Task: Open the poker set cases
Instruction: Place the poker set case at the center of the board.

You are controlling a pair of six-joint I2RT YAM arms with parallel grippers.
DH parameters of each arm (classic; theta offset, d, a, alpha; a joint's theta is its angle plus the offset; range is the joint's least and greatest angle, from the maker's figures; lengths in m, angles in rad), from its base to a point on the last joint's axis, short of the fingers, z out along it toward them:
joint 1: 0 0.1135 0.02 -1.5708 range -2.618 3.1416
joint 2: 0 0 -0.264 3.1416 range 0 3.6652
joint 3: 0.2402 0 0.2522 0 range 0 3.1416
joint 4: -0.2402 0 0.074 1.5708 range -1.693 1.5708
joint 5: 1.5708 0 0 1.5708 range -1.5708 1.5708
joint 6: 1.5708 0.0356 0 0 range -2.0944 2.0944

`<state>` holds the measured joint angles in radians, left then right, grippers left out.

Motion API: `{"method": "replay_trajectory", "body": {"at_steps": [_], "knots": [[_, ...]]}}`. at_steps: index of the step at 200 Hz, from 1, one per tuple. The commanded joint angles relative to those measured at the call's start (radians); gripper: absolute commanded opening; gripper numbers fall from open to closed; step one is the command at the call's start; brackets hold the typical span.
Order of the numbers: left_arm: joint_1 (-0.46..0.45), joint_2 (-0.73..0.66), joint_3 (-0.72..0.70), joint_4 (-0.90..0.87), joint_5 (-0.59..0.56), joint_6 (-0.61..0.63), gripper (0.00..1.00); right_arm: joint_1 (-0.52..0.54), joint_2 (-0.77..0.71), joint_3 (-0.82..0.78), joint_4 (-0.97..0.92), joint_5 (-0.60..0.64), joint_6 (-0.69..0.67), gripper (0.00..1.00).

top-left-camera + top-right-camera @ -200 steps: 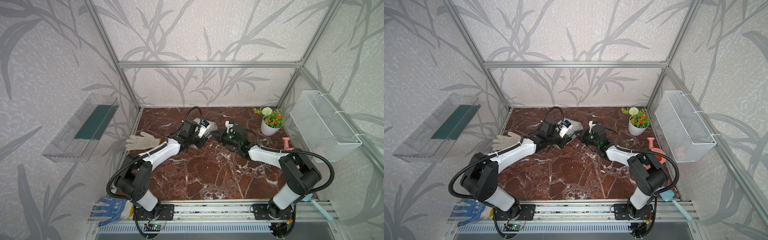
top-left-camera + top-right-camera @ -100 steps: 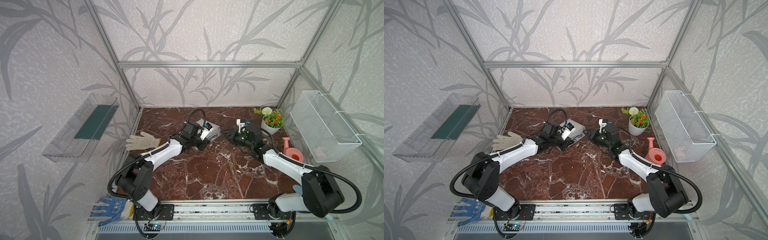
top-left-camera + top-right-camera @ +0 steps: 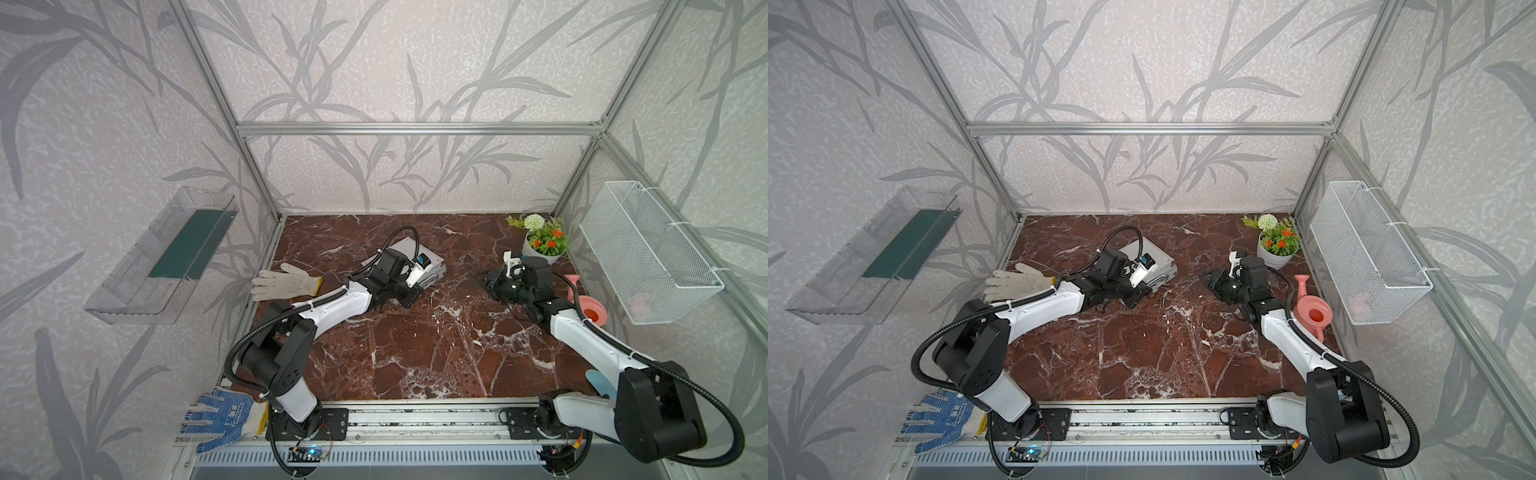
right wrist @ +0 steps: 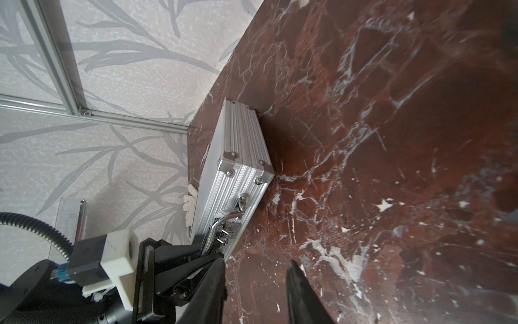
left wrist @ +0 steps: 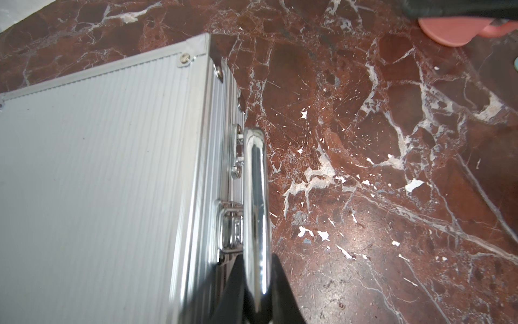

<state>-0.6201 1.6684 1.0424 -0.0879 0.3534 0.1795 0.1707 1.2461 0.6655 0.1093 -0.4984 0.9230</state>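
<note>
Left fingers (image 5: 283, 289) pinched together — right fingers (image 4: 302, 294) apart

The case (image 3: 1162, 261) lies flat on the table (image 3: 1142, 353), with the left arm (image 3: 1042, 309) reaching over its near edge. The right gripper (image 3: 1209, 282) is well apart from it, near the plant (image 3: 1276, 245) and the pink watering can (image 3: 1313, 314).

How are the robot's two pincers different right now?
The left pincer is shut on the chrome handle of the silver poker set case; the right pincer is open and holds nothing. The left pincer touches the case; the right pincer is apart from it, above the marble table. Both have black fingers and point toward the case.
</note>
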Motion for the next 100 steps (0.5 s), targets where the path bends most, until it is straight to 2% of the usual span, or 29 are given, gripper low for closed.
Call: {"method": "replay_trajectory", "body": {"at_steps": [1, 47, 100], "knots": [[-0.042, 0.056, -0.005, 0.033, 0.092, -0.012, 0.00, -0.022, -0.028, 0.027, -0.101, -0.022, -0.080, 0.37], [-0.090, 0.105, 0.005, -0.022, 0.017, 0.036, 0.00, -0.070, -0.031, 0.008, -0.118, -0.028, -0.102, 0.37], [-0.127, 0.111, -0.027, -0.003, -0.032, 0.020, 0.00, -0.098, -0.034, 0.014, -0.149, -0.022, -0.141, 0.37]]}}
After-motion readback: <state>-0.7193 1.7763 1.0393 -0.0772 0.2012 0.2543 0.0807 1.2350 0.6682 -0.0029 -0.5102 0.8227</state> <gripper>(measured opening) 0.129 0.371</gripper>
